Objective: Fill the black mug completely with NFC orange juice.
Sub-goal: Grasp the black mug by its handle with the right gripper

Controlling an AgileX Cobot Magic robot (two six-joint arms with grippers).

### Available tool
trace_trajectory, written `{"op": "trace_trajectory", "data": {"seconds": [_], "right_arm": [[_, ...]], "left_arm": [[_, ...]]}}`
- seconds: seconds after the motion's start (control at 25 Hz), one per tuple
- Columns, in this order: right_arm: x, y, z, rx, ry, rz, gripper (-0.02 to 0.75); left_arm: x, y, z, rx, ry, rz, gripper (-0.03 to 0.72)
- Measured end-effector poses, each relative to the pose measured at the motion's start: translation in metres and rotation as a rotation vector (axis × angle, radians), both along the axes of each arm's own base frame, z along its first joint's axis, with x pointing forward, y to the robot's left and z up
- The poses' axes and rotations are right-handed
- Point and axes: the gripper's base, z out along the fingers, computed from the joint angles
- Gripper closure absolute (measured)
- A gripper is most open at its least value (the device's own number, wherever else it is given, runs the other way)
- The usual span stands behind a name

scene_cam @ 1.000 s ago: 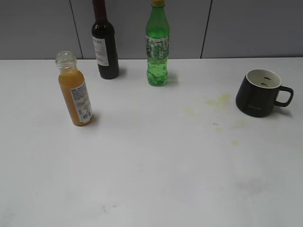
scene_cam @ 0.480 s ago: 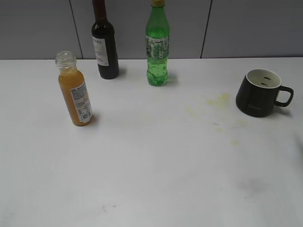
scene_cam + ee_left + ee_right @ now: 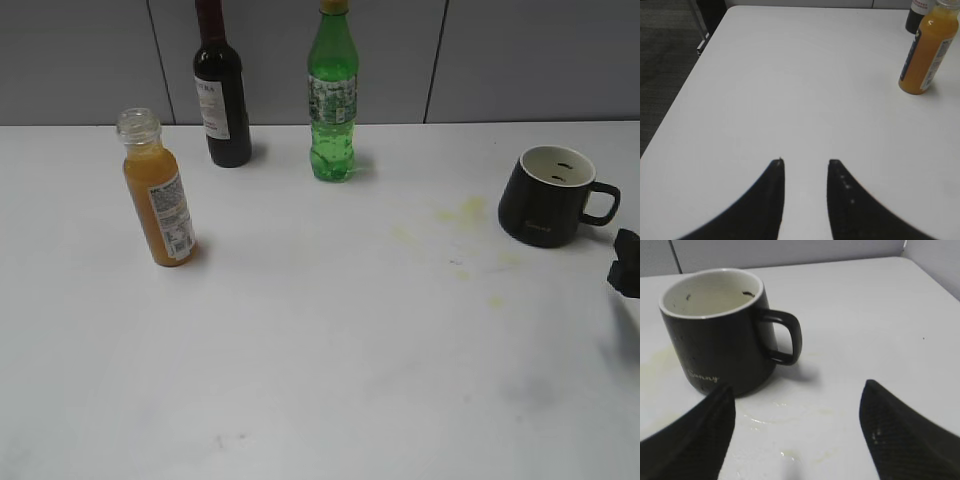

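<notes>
The black mug (image 3: 545,197) stands upright near the right edge of the white desk (image 3: 320,340), its loop handle turned to the right; low on its side the right wrist view shows pale script that seems to read "Sunny", and its white interior (image 3: 710,294) holds no liquid, only a few dark specks on the wall. Pale yellowish stains (image 3: 462,212) mark the desk just left of the mug, and a wet smear lies in front of its base in the right wrist view. The NFC orange juice (image 3: 158,200) fills a small clear capless bottle far over on the left of the desk, up to about the shoulder; the white label carries small print too fine to read. Behind it, at the back edge, stand a dark wine bottle (image 3: 222,95) with a white label whose lettering cannot be read, and a green soda bottle (image 3: 333,105) with a patterned band, also unreadable. The right gripper (image 3: 797,405) sits just in front of the mug with its jaws spread wide and nothing between them. The left gripper (image 3: 805,162) hovers over bare desk, well apart from the juice bottle, jaws set narrow and holding nothing.
</notes>
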Motion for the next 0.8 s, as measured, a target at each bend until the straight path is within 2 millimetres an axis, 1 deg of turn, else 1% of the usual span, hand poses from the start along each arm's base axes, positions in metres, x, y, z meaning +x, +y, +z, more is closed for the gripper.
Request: {"op": "trace_trajectory", "data": {"seconds": [0.16, 0.44, 0.68, 0.8], "right_arm": [[0.011, -0.003, -0.007, 0.001, 0.010, -0.011, 0.146], [0.032, -0.016, -0.022, 0.001, 0.026, -0.054, 0.146], [0.054, -0.016, -0.028, -0.004, 0.001, -0.014, 0.146], [0.062, -0.016, -0.033, -0.003, -0.003, -0.012, 0.146]], "left_arm": [[0.000, 0.000, 0.000, 0.000, 0.000, 0.000, 0.454], [0.000, 0.000, 0.000, 0.000, 0.000, 0.000, 0.454], [0.000, 0.000, 0.000, 0.000, 0.000, 0.000, 0.454], [0.000, 0.000, 0.000, 0.000, 0.000, 0.000, 0.454]]}}
